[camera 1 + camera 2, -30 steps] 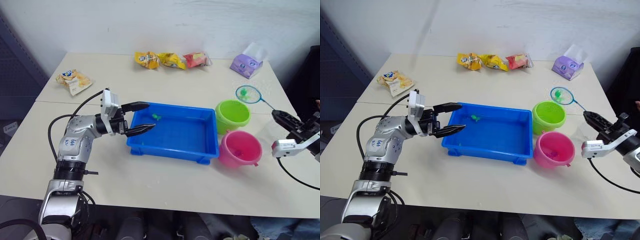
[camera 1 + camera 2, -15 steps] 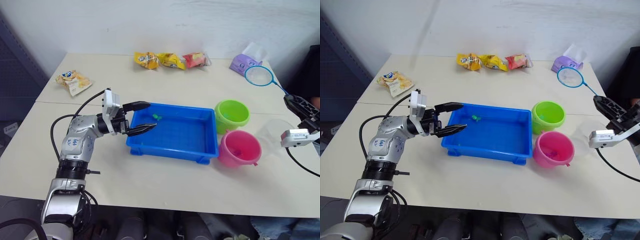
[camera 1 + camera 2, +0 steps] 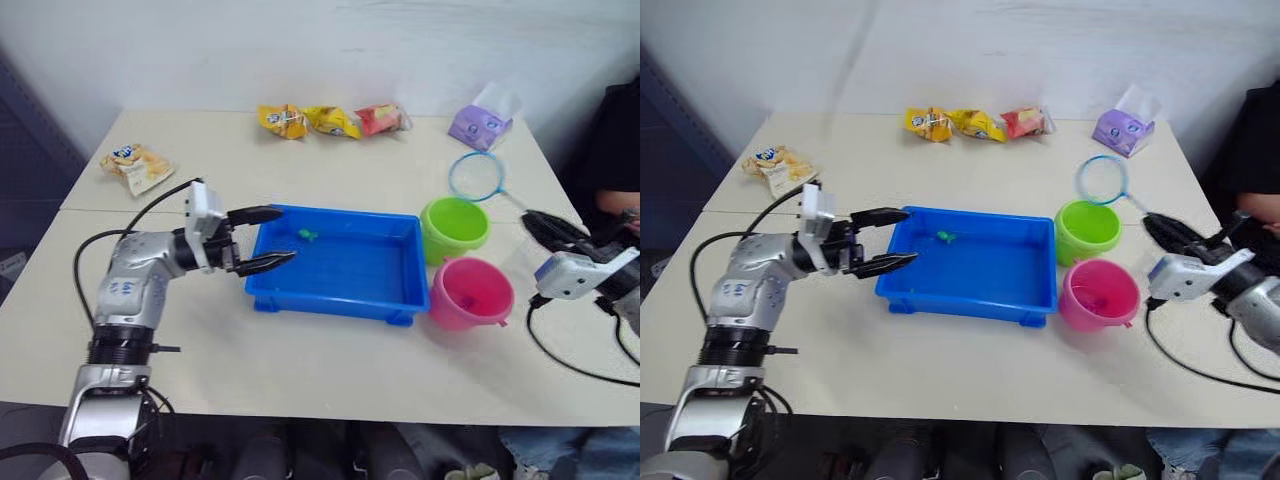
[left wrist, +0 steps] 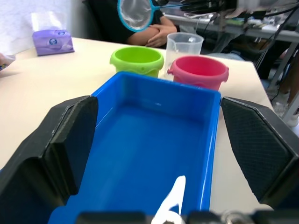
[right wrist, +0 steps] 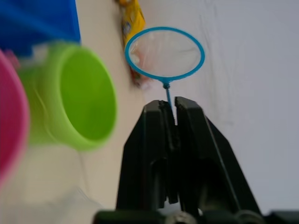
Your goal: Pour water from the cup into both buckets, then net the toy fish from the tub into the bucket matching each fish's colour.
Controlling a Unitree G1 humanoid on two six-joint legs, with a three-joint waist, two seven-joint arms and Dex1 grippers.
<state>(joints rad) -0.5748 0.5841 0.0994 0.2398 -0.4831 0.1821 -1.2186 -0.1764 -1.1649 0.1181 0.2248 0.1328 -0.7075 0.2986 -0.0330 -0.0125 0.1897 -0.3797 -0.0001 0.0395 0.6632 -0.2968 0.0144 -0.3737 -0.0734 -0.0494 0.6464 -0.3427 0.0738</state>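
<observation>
Pale tabletop (image 3: 300, 360) against a white wall, carrying the blue tub (image 3: 340, 262) at centre with one green fish (image 3: 307, 236) near its far wall. Just right of the tub, green bucket (image 3: 454, 227) behind pink bucket (image 3: 470, 293), touching; clear cup (image 4: 184, 46) just right of those. Left end effector (image 3: 262, 240) spread wide at the tub's left rim, gripping nothing; right end effector (image 5: 170, 120) clenched on the net (image 3: 476, 177) handle, hoop raised behind the green bucket.

Glossy plastic tub (image 3: 340, 275) and buckets (image 3: 455, 228); smooth matt tabletop (image 3: 300, 370).
</observation>
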